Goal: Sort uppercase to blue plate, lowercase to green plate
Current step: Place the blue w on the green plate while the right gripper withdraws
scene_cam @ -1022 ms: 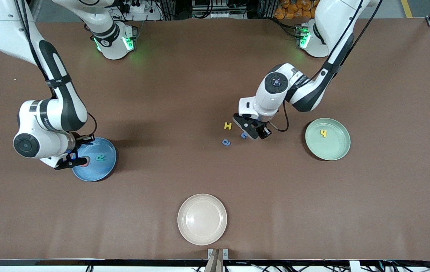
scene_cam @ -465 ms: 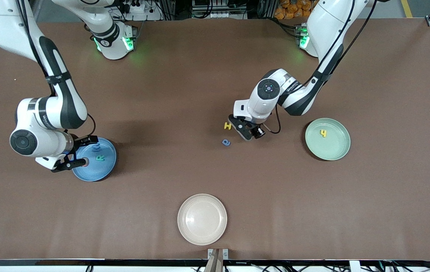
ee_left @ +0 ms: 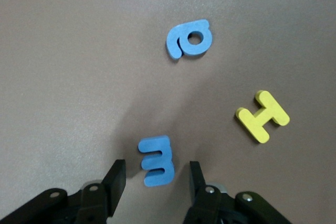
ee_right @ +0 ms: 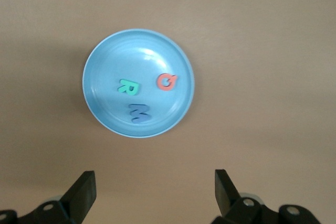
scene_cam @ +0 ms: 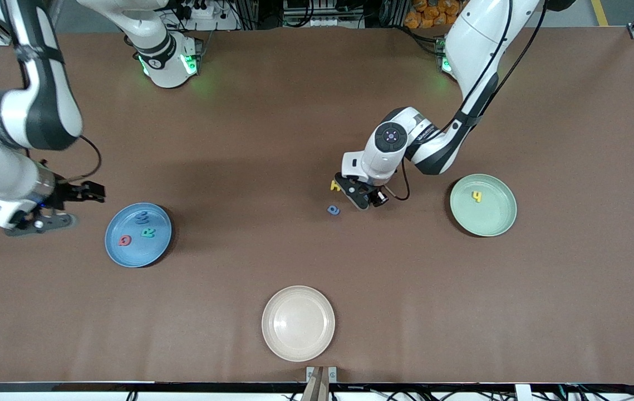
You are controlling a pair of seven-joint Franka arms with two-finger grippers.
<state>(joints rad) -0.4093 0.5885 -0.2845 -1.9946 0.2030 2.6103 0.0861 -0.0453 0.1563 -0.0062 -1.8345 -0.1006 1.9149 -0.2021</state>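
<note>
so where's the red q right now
The red Q lies in the blue plate at the right arm's end of the table, beside the green R.

Robotics lab: bench-mounted arms, cabling, aluminium framing.

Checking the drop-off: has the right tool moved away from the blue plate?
Yes. The right tool, open, has drawn off the blue plate toward the table's right-arm end.
</note>
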